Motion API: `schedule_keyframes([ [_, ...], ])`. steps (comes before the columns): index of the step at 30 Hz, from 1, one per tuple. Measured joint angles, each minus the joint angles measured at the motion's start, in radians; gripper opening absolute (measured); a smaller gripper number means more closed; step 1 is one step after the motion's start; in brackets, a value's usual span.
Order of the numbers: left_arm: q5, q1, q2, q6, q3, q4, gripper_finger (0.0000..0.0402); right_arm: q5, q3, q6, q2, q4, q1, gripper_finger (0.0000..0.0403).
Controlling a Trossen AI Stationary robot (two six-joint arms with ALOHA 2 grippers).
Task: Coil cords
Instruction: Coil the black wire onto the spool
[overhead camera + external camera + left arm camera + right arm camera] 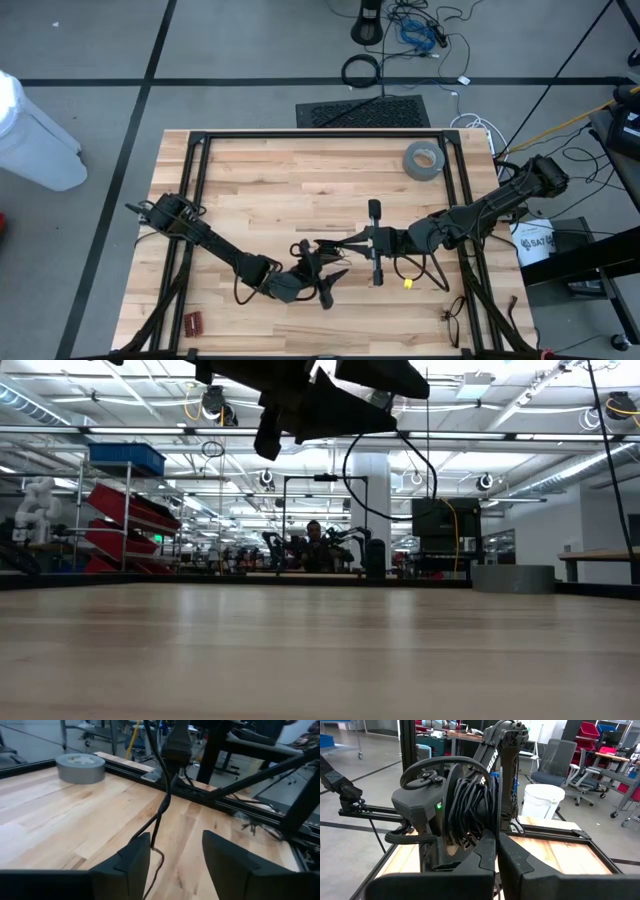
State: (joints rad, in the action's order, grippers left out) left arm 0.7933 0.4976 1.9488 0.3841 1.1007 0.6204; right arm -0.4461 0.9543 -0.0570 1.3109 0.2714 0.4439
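The cords are one thin black wire. Several loops of it form an upright bundle (470, 800), and my right gripper (496, 839) is shut on it above the table's middle (345, 243). Two twisted strands (159, 815) hang from that gripper down to the wood. My left gripper (175, 842) stands open just in front of the bundle (318, 268). The hanging strands pass between its fingers, close to one finger (137, 852). My right gripper pinches the lower part of the looped bundle (476, 836) between its two shut fingers, several turns together. The fingers come level from the table's right side. The loops stand upright above the fingers, clear of the table, and loose strands trail down from them. My left gripper: I cannot tell whether the strand beside its finger touches it.
A grey tape roll (424, 160) lies at the far right of the wooden table (260, 190). Black frame rails (195, 170) run along the table's sides. A small yellow piece (408, 284), a red object (193, 322) and spectacles (452, 318) lie near the front edge.
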Motion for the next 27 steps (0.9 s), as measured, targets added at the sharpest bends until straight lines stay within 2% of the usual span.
schedule_keyframes([
  [4, 0.046, -0.001, 0.0, -0.006, 0.0, 0.0, 0.0189, 0.0, 0.0, 0.0, 0.0, 0.0, 0.0, 0.0],
  [10, 0.046, -0.006, 0.0, -0.025, 0.0, -0.001, 0.0188, 0.0, 0.0, -0.008, 0.0, 0.001, 0.0, 0.0],
  [14, 0.047, -0.006, 0.0, -0.033, 0.0, -0.001, 0.0171, 0.0, 0.0, -0.008, 0.0, 0.001, 0.0, 0.0],
  [19, 0.06, -0.005, 0.0, -0.032, 0.0, -0.001, 0.0122, 0.0, 0.0, -0.008, 0.0, 0.001, 0.0, 0.0],
  [27, 0.075, -0.006, 0.0, -0.031, 0.0, -0.001, 0.0013, -0.001, 0.0, -0.008, 0.0, 0.001, 0.0, 0.0],
])
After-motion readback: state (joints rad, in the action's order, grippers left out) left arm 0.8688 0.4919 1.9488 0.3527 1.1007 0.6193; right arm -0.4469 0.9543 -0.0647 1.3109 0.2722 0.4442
